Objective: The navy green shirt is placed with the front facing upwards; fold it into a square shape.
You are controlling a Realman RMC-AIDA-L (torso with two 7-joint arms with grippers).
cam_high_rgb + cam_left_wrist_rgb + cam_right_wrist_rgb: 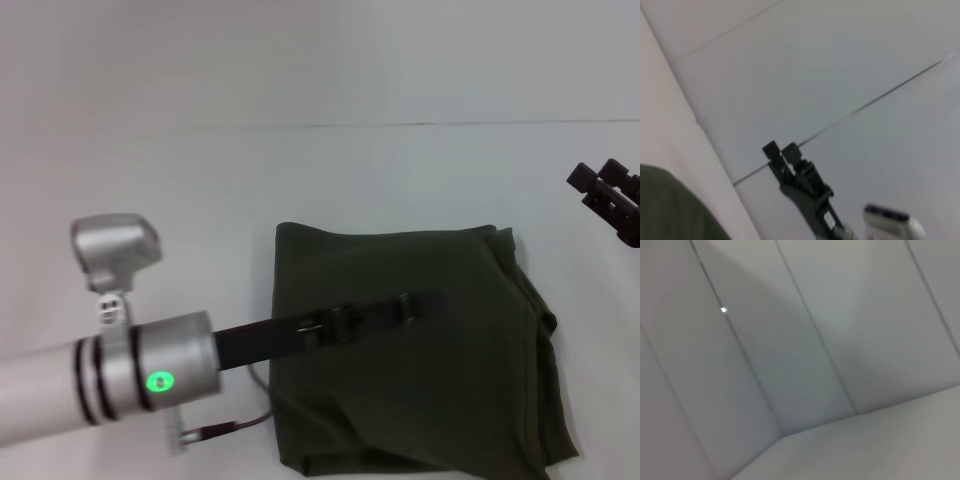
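A plain white table fills the head view, meeting a pale wall along a thin seam near 12 o'clock; the right wrist view shows only bare panelled wall.

The navy green shirt lies on the table from the centre of the head view down toward 5 o'clock. It is already folded into a rough, nearly square bundle; no lettering or collar shows. The 3 o'clock side is ragged, with loose layers spilling past the edge, while the 9 o'clock edge is a clean fold. With so even an outline, the slightly longer axis seems to run from 12 to 6 o'clock, though the lower edge is cut off. Which end held the collar cannot be told.

The cloth looks soft, light and limp. It would likely sag and slide on itself if lifted by one layer, so a pinch through all the stacked layers at a corner or along the untidy 3 o'clock edge seems the sound place to take hold.

The left gripper reaches in from 9 o'clock and lies low across the bundle's middle, its fingers wide apart, apparently on or just over the cloth. The right gripper hangs apart near 3 o'clock, off the shirt, fingers slightly parted and holding nothing.
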